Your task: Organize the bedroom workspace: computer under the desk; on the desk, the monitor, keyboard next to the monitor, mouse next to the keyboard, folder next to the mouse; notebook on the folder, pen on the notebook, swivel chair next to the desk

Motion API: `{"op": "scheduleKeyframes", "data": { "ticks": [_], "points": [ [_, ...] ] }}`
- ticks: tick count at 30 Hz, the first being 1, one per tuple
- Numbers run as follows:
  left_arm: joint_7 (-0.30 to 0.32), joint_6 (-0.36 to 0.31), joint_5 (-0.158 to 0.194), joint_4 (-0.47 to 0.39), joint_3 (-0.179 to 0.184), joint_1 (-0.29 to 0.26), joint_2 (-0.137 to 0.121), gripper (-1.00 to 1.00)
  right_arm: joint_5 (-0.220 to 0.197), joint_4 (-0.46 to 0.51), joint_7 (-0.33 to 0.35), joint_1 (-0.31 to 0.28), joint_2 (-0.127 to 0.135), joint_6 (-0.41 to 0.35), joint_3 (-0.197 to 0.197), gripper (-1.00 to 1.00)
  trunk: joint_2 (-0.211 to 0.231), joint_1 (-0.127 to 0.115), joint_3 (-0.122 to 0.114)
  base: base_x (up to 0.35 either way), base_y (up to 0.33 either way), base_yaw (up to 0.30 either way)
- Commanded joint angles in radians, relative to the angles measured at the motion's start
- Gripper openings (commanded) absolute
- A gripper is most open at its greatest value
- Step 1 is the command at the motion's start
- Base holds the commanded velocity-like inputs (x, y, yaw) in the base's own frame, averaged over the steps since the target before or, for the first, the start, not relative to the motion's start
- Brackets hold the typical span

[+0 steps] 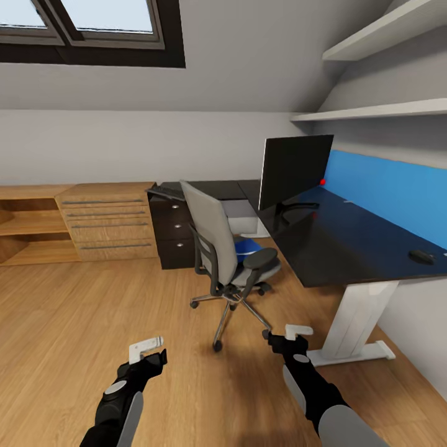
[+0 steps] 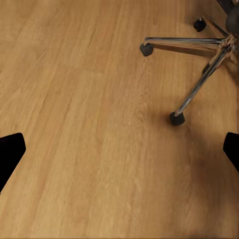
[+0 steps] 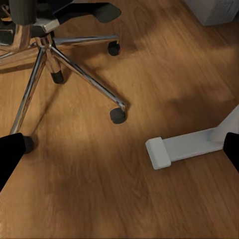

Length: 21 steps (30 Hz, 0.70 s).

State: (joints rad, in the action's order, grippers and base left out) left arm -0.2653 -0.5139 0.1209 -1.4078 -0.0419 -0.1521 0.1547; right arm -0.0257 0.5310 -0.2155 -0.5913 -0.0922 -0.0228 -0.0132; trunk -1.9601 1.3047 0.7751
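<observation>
The desk fills the two o'clock part of the head view, its black top carrying the monitor upright near the corner, so that item is already in place. The swivel chair stands at centre, just off the desk's edge, turned away from the robot. The keyboard overhangs the far desk wing at eleven o'clock. The folder shows as blue on the seat, awaiting pickup. The mouse rests at three o'clock. Left gripper and right gripper hover low, fingers spread, holding nothing, seemingly readied for the approach.
</observation>
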Motion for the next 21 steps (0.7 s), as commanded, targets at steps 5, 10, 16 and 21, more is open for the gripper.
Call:
{"op": "scheduleKeyframes", "data": {
  "ticks": [5,10,16,21],
  "points": [
    [-0.005,-0.006,0.012,-0.085,0.000,0.053,0.002,1.00,-0.004,0.005,0.000,0.001,-0.003,0.002,-0.002,1.00,-0.036,0.019,0.017,0.000,0.000,0.000],
    [-0.004,-0.009,0.020,-0.098,0.000,0.069,0.002,1.00,-0.003,0.006,0.004,0.002,-0.003,0.005,-0.003,1.00,-0.071,0.038,0.032,0.000,0.000,0.000],
    [-0.009,-0.008,0.017,-0.100,0.002,0.072,0.002,1.00,-0.003,0.007,0.003,0.003,-0.025,0.012,-0.005,1.00,-0.113,0.061,0.051,0.000,0.000,0.000],
    [-0.010,-0.008,0.014,-0.098,0.003,0.072,0.002,1.00,-0.002,0.007,0.002,0.003,-0.031,0.013,-0.004,1.00,-0.148,0.080,0.067,0.000,0.000,0.000]
  ]
}}
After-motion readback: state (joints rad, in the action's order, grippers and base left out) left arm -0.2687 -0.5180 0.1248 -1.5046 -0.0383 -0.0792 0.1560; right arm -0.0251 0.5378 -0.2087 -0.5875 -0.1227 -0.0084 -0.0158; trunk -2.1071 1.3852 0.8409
